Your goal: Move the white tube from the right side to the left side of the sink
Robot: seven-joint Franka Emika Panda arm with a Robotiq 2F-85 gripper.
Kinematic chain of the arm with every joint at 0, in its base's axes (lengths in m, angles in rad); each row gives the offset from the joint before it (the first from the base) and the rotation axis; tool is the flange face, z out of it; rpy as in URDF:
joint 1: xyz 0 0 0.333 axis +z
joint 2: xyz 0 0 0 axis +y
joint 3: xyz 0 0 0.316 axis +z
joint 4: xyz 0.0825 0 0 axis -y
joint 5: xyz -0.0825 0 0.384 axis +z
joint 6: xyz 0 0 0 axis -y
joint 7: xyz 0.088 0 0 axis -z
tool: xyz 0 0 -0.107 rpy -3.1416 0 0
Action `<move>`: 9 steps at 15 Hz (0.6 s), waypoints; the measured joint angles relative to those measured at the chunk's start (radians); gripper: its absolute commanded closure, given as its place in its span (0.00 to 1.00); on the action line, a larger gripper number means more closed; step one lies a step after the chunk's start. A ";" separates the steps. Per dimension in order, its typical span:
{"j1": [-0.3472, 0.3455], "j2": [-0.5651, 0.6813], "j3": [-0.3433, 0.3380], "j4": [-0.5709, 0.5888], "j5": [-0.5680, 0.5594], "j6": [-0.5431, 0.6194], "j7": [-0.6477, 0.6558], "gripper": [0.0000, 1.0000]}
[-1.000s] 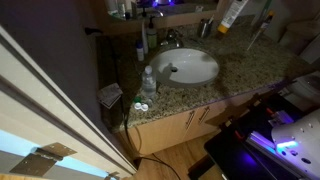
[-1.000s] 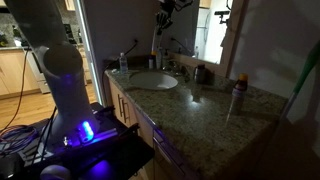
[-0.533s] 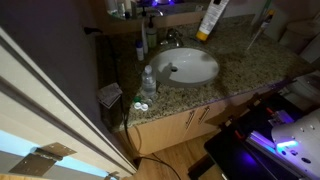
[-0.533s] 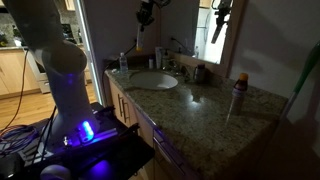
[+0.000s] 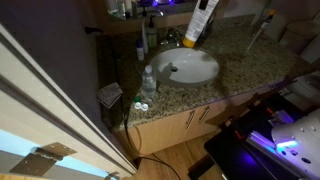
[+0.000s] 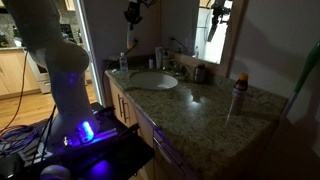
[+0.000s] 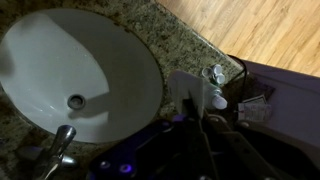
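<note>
Two jaws are closed on the top end of the white tube (image 5: 201, 20), and it is held up in the air. Its long side is tipped, orange end down, above the back rim of the sink (image 5: 195, 70) near the tap (image 5: 172, 39). The surface (image 5: 235, 65) on the sink's left side is not reached yet.

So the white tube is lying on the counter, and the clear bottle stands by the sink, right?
No: the white tube is in the air above the sink, held by the claw, as an exterior view shows. The clear bottle does stand by the sink.
</note>
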 measured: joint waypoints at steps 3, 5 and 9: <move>0.020 0.041 0.041 0.043 -0.045 0.042 0.043 0.99; 0.039 0.108 0.078 0.123 -0.137 0.075 0.113 0.99; 0.081 0.280 0.109 0.318 -0.277 0.081 0.242 0.97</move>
